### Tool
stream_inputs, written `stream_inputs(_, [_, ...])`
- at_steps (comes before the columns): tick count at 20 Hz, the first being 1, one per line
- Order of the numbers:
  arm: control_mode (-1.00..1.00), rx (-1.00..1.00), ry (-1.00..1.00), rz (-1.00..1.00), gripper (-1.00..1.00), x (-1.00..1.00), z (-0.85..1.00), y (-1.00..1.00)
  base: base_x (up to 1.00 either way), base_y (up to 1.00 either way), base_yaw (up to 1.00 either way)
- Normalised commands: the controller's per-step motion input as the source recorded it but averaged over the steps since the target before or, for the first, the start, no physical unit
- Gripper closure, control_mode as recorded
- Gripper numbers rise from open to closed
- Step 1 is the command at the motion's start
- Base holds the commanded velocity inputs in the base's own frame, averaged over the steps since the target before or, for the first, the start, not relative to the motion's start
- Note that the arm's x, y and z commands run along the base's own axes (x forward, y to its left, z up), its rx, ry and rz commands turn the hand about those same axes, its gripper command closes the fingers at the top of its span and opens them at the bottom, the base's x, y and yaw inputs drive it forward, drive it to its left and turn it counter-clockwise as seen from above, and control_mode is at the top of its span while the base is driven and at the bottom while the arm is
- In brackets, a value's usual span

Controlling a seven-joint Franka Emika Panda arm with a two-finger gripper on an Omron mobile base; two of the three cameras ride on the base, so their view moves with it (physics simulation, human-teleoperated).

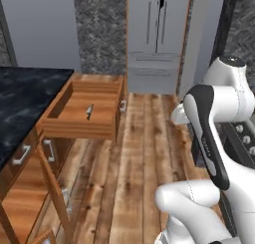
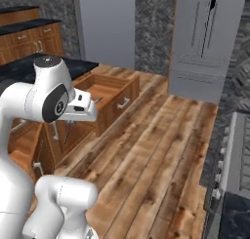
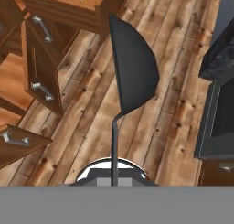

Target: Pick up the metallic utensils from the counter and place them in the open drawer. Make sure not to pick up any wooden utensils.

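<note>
Wooden open drawer (image 1: 79, 119) holds the knife (image 1: 89, 111); jaws grip the metal spoon (image 3: 132, 63).

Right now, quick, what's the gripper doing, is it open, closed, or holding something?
Gripper: shut on the metal spoon, whose dark bowl rises up the hand view over the wood floor.

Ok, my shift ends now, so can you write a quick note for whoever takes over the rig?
Gripper: apparently shut on the spoon, whose handle runs down into it; held above the floor, short of the drawer.
Knife: lying in the open drawer, next to the counter.
Done: knife put away.
Left: carry the spoon over the drawer and let it go.
</note>
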Motion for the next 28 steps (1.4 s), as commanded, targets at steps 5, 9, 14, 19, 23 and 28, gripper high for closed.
stream_inputs(5, [1.00, 0.00, 0.00, 0.00, 1.00, 0.00, 0.00, 0.00, 0.68, -0.87, 0.40])
stream_inputs(9, [1.00, 0.00, 0.00, 0.00, 1.00, 0.00, 0.00, 0.00, 0.49, -0.15, 0.21])
stream_inputs(14, [1.00, 0.00, 0.00, 0.00, 1.00, 0.00, 0.00, 0.00, 0.74, 0.05, 0.08])
stream_inputs(19, [1.00, 0.00, 0.00, 0.00, 1.00, 0.00, 0.00, 0.00, 0.47, 0.38, 0.00])
stream_inputs(23, [1.00, 0.00, 0.00, 0.00, 1.00, 0.00, 0.00, 0.00, 0.52, 0.27, 0.00])
stream_inputs(28, [1.00, 0.00, 0.00, 0.00, 1.00, 0.00, 0.00, 0.00, 0.33, 0.29, 0.00])
